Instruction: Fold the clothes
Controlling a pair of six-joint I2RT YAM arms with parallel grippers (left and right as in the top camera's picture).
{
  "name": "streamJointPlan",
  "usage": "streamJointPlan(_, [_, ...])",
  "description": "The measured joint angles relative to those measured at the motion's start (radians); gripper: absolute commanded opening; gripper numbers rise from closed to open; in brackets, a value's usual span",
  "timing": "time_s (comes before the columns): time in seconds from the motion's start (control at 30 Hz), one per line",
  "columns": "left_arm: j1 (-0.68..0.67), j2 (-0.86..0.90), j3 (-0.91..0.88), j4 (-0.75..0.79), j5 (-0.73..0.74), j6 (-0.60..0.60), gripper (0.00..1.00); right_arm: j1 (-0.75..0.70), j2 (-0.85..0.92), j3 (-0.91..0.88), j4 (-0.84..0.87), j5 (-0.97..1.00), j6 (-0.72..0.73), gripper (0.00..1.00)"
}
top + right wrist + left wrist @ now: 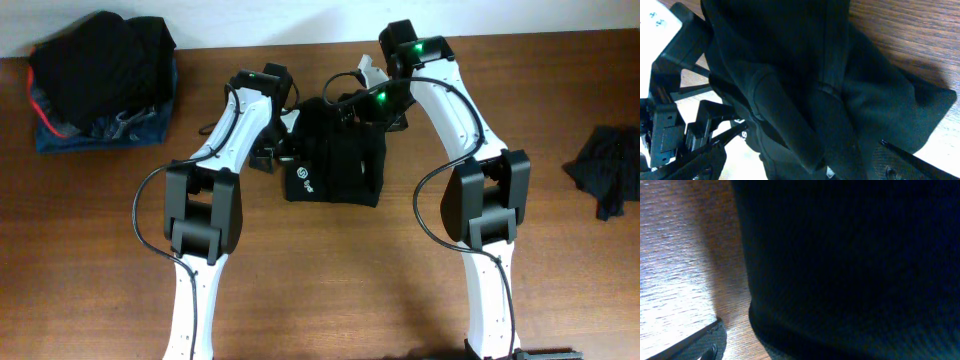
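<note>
Black shirt [335, 165] lies bunched on the desk [330, 280], not yet a clean rectangle. Left hand [277, 152] sits just beside its left edge, right hand [347, 108] over its far edge. Both are spread wide and grip nothing, probably lining up the next fold.

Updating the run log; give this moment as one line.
black T-shirt: partly folded, logo showing | left gripper: open, beside shirt | right gripper: open, over shirt
</note>
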Motion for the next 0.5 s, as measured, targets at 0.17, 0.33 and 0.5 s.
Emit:
streamJointPlan(0.17, [0.000, 0.000, 0.000, -0.003, 0.001, 0.000, 0.93, 0.000, 0.000, -0.024, -0.013, 0.066, 0.000, 0.99])
streamJointPlan(0.33, [0.000, 0.000, -0.002, -0.013, 0.001, 0.007, 0.93, 0.000, 0.000, -0.052, -0.052, 0.220, -0.004, 1.00])
streamJointPlan(0.5, [0.000, 0.000, -0.002, -0.014, 0.001, 0.011, 0.93, -0.013, 0.000, -0.052, -0.059, 0.296, -0.030, 0.97])
